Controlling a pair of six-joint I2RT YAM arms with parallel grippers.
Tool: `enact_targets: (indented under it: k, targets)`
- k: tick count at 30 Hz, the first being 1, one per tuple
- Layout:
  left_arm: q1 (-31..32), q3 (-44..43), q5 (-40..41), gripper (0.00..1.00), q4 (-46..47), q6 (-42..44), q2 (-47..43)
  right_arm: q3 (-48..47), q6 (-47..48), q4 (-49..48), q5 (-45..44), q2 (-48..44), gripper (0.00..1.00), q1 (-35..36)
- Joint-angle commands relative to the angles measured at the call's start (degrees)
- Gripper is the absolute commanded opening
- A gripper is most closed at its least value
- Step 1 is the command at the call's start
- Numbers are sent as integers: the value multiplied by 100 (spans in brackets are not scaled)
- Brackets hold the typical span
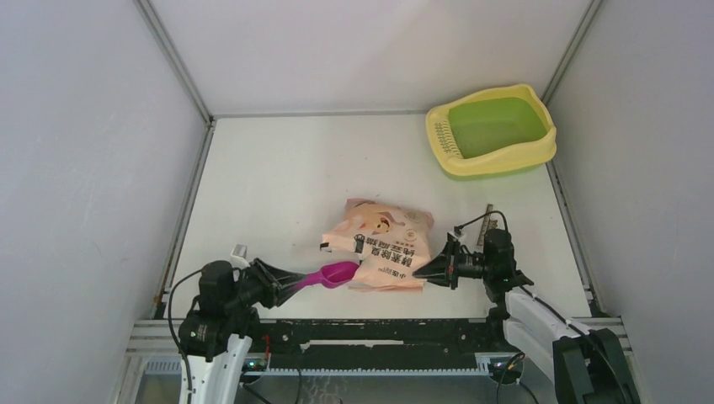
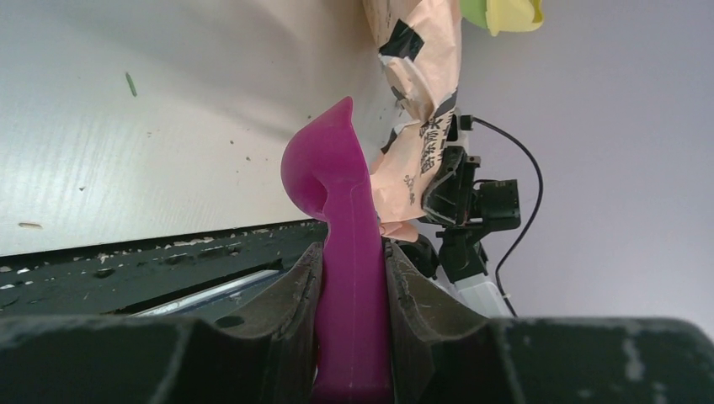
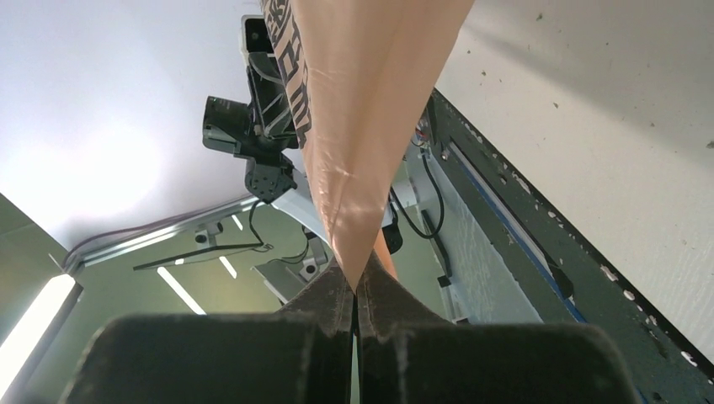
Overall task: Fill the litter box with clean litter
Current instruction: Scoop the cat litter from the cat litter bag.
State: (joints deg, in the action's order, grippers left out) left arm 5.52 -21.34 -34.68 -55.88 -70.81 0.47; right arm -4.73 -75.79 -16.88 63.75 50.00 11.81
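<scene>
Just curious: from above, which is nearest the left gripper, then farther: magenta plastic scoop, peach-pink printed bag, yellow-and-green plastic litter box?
1. Magenta plastic scoop, held in the left gripper.
2. Peach-pink printed bag, just beyond, near centre.
3. Yellow-rimmed green plastic litter box, far right corner.

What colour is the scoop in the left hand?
Magenta; the scoop shows best in the left wrist view.
</scene>
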Motion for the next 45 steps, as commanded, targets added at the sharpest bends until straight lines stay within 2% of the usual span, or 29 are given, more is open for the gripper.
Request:
enact_targets:
  k: [1,18,25,45]
  targets:
    - [21,-164,-53,0,336,-437,-1158,58,240,31,105,-62,0,-153]
    - [23,-1071,219,0,-271,-356,-1098,-48,510,180,314,175,0,-476]
    - [21,-1053,298,0,-302,-322,-1157,-126,502,409,305,-27,0,-469]
    - [24,-868,786,0,513,-401,-1192,-142,205,361,162,-245,0,-218]
